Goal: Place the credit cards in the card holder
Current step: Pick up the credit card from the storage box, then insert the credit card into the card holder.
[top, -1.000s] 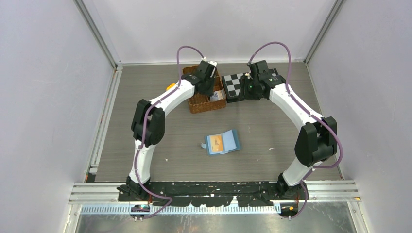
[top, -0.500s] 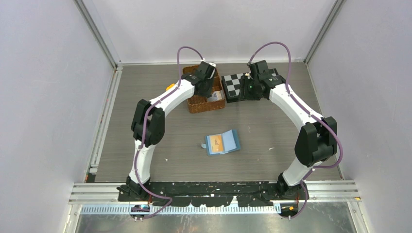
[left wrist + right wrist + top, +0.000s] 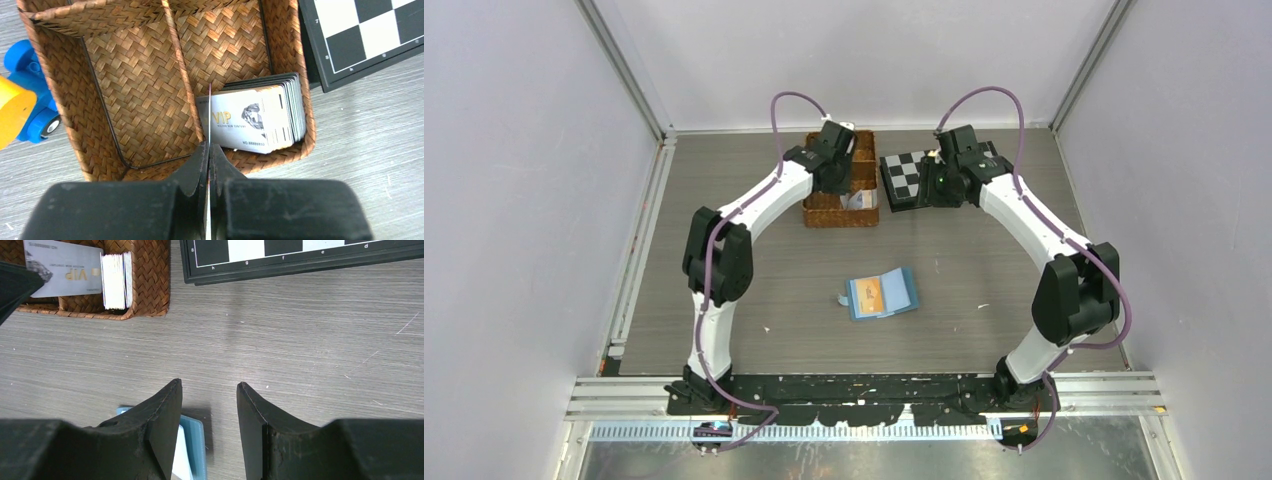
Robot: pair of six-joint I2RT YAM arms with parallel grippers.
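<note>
Wicker basket (image 3: 834,218), far and left of centre, holds the credit cards (image 3: 260,117) in its near-right compartment. The card holder (image 3: 902,290) lies open mid-table. Left gripper (image 3: 209,146) pinches one card (image 3: 210,110) (edge-on, thin) and should lift it straight, clear of the divider (image 3: 182,75). Right gripper (image 3: 209,385) hangs parted, empty.

One wicker basket (image 3: 56,107) holds one stack of credit cards (image 3: 260,117), packed too tightly to count, and one single credit card (image 3: 210,112) stands edge-on over the basket. Beside the basket lie one chessboard (image 3: 370,35) and one blue-and-yellow toy (image 3: 25,107). Well apart from the basket lies one open card holder (image 3: 902,290) with one orange card (image 3: 871,292) inside.
</note>
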